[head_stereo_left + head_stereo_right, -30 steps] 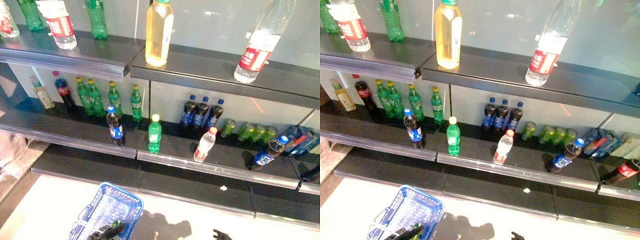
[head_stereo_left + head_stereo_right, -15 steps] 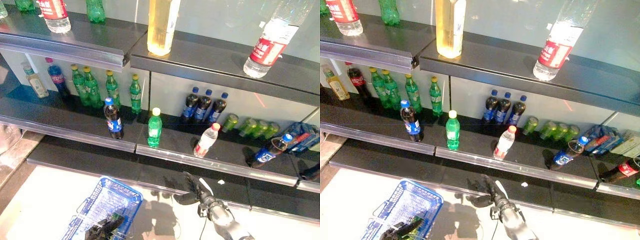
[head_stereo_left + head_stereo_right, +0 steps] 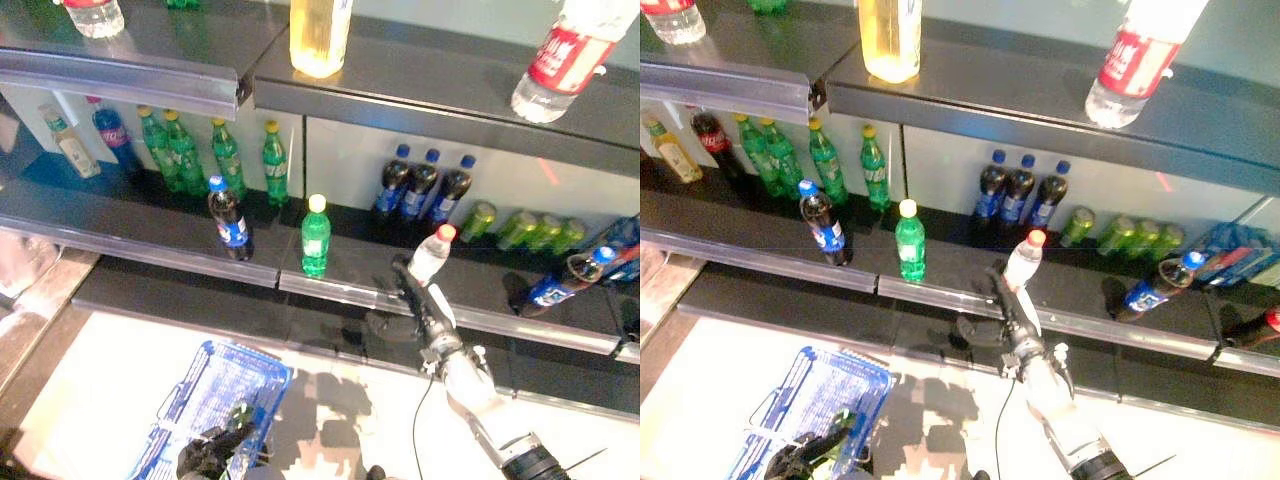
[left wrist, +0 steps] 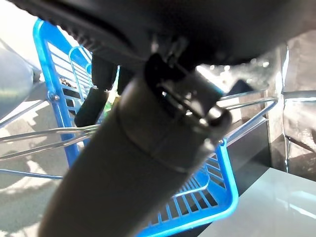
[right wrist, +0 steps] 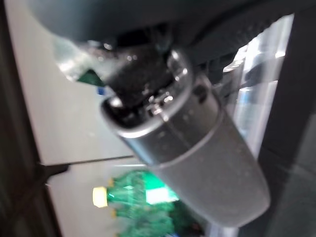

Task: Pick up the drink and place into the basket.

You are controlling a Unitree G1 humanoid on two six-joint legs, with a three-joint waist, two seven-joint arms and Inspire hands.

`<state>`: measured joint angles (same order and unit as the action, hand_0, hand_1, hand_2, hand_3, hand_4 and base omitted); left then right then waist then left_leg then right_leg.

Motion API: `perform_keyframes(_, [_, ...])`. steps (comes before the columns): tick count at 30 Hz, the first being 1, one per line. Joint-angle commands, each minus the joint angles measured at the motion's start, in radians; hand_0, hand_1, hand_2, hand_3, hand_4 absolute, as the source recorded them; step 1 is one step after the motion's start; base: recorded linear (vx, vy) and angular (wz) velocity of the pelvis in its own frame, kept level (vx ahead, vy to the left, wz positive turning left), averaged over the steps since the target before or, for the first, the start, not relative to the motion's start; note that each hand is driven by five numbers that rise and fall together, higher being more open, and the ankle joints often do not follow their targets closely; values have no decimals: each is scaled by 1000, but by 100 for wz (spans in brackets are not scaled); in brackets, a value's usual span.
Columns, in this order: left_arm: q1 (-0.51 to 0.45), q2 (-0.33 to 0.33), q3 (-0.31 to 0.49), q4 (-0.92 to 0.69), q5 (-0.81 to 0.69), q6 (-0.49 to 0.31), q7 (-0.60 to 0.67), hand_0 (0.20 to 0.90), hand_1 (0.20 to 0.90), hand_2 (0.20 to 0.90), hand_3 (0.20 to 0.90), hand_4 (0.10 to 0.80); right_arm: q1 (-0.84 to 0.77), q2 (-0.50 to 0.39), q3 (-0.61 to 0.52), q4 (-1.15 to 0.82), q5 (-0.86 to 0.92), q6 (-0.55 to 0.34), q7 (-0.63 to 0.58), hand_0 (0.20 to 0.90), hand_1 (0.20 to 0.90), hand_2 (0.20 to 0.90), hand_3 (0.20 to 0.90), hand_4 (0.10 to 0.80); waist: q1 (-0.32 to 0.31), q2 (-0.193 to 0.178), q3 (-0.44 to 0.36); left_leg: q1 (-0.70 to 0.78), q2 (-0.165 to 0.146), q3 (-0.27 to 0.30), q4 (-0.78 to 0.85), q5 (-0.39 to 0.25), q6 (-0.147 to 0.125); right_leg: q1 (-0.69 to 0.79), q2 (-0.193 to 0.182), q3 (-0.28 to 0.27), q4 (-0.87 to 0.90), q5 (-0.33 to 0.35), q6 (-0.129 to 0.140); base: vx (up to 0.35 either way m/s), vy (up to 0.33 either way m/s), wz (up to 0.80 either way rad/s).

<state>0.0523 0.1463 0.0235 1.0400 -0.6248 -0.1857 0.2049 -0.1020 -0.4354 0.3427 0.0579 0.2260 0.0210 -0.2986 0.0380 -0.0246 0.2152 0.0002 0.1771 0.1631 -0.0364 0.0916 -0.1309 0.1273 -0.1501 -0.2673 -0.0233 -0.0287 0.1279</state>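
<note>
A clear drink bottle with a red cap and red-white label (image 3: pixel 430 256) stands at the front of the lower shelf (image 3: pixel 150 225). My right hand (image 3: pixel 418 305) reaches up from the lower right. Its straight fingers are open against the bottle's lower part, which they partly hide. The same hand (image 3: pixel 1012 305) and bottle (image 3: pixel 1023 260) show in the right eye view. My left hand (image 3: pixel 208 455) is shut on the thin wire handles (image 4: pixel 249 104) of the blue basket (image 3: pixel 210 395), which hangs low at the left. Something green lies in the basket (image 3: pixel 238 415).
A green bottle with a yellow cap (image 3: pixel 315 236) and a dark cola bottle (image 3: pixel 229 218) stand left of the clear bottle. Dark bottles (image 3: pixel 420 188), green cans (image 3: pixel 525 229) and an upright cola bottle (image 3: pixel 560 285) are behind and to the right. The upper shelf edge (image 3: pixel 130 85) overhangs.
My right hand has risen from near the floor to the lower shelf and now reaches the clear bottle. The camera has tilted down a little. The blue basket still hangs low at the left.
</note>
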Motion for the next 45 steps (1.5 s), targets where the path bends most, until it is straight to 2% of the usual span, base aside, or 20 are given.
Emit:
perform_keyframes(1, [74,8,-99,-11,79,-19,-14,300,300,300,200,100,-135,-14,-70,-144,21,-120,-87,900,900,900,900,800,44,27,8,-69,45,-49,168,-52,-2,-132,-115,0,200,-4,-1,-14,70,10])
perform_keyframes(6, [46,30,-129,-54,53,-15,-23,300,300,300,200,100,-218,-23,-65,-131,29,-121,-137,900,900,900,900,800,62,34,72,-132,34,-76,223,-58,1,-170,-129,-7,249,-14,-7,-54,34,15])
perform_keyframes(11, [-16,62,-168,-104,5,-16,-33,300,300,300,200,100,-354,-22,-52,-98,18,-127,-217,900,900,900,900,800,84,43,170,-224,13,-115,280,-60,10,-249,-143,-6,317,-19,-13,-150,27,13])
perform_keyframes(20, [-57,63,-202,-151,-34,-19,-29,300,300,300,200,100,-491,-2,-86,-52,8,-141,-379,900,900,900,900,800,101,61,265,-307,-10,-129,327,-55,24,-322,-158,-1,366,-12,-12,-61,41,9])
perform_keyframes(26, [-70,54,-217,-180,-45,-27,-27,300,300,300,200,100,-562,5,-95,-16,6,-125,-412,900,900,900,900,800,112,74,302,-337,-21,-131,342,-54,32,-346,-168,-1,377,-8,-11,-10,29,1])
perform_keyframes(36, [-81,62,-235,-215,-67,-21,-27,300,300,300,200,100,-680,3,-110,39,9,-90,-493,900,900,900,900,800,133,84,305,-424,-35,-140,369,-56,42,-428,-171,2,397,0,-13,1,3,-1])
perform_keyframes(45, [-78,65,-265,-253,-82,-30,-28,300,300,300,200,100,-783,-7,-126,64,25,-56,-514,900,900,900,900,800,146,94,305,-497,-52,-151,394,-66,51,-507,-163,22,422,-6,-17,0,0,0])
